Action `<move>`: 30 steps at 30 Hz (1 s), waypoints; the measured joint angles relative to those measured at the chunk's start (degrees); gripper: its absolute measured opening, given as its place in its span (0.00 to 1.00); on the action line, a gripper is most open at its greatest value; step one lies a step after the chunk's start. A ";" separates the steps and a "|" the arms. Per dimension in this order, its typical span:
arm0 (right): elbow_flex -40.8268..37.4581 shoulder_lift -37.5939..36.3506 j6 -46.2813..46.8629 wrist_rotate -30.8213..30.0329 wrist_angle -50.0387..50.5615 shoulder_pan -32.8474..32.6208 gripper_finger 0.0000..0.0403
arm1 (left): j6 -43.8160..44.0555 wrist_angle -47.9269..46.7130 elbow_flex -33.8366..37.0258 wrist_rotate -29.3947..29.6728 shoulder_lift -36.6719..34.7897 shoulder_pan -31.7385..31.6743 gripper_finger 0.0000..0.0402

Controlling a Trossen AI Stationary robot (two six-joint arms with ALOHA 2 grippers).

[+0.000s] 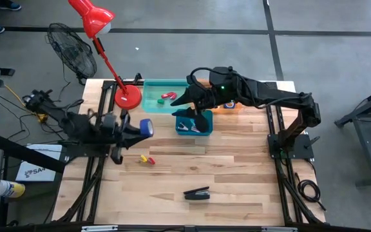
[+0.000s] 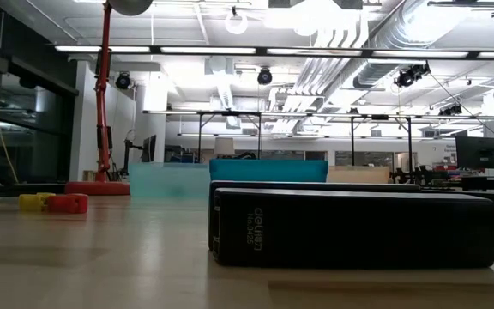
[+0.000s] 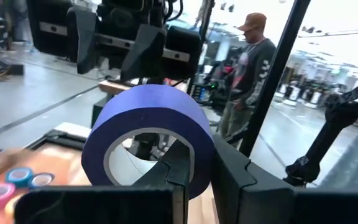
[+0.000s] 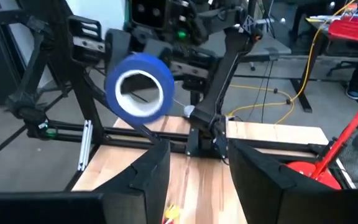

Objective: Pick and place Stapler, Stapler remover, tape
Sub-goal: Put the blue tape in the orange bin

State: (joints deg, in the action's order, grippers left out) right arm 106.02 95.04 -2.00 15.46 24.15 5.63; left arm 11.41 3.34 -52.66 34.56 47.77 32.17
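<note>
Closest to the low cam: long slim black desk stapler [image 2: 354,228] lying flat on the pale wood-plank worktop [image 1: 237,167], near the front edge, apart from everything else.

Going left to right across the worktop from above: left claw [image 1: 136,128] is clamped on a wide blue tape roll [image 1: 147,127], held up off the wood; wrist cam shows one finger [image 3: 182,163] passing through the pale hollow core, the other outside the roll's wall. Behind it, red desk lamp [image 1: 127,96] w/ round base at the back-left corner. Small yellow-and-red item [image 1: 147,158] sits on the wood just in front of the held roll; can't tell what it is. Next, teal see-through tray [image 1: 153,96] at the back, holding a red/pink piece. Beside it a blue bin [image 1: 206,126], and right claw [image 1: 195,103] hangs over that bin, fingers part-open, nothing between them. More small tape rolls in blue and pink [image 3: 18,177] show blurred in the left wrist cam. Person [image 3: 248,74] in a cap stands in the room beyond.
</note>
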 joint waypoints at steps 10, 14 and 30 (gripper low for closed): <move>-0.02 1.72 0.73 -0.69 -2.17 -0.90 0.38 | 0.84 6.56 0.00 -26.34 4.77 -19.16 0.08; -0.01 2.85 1.95 -0.47 -2.12 -0.92 0.38 | 2.25 8.62 0.00 -32.79 7.63 -24.25 0.08; -0.04 2.95 1.89 -5.52 2.00 -0.90 0.14 | 5.42 13.06 -0.04 -41.92 11.80 -29.36 0.08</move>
State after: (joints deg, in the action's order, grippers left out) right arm 105.97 98.00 -0.11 9.95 26.14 4.73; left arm 16.83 16.40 -52.71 -7.36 59.57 2.81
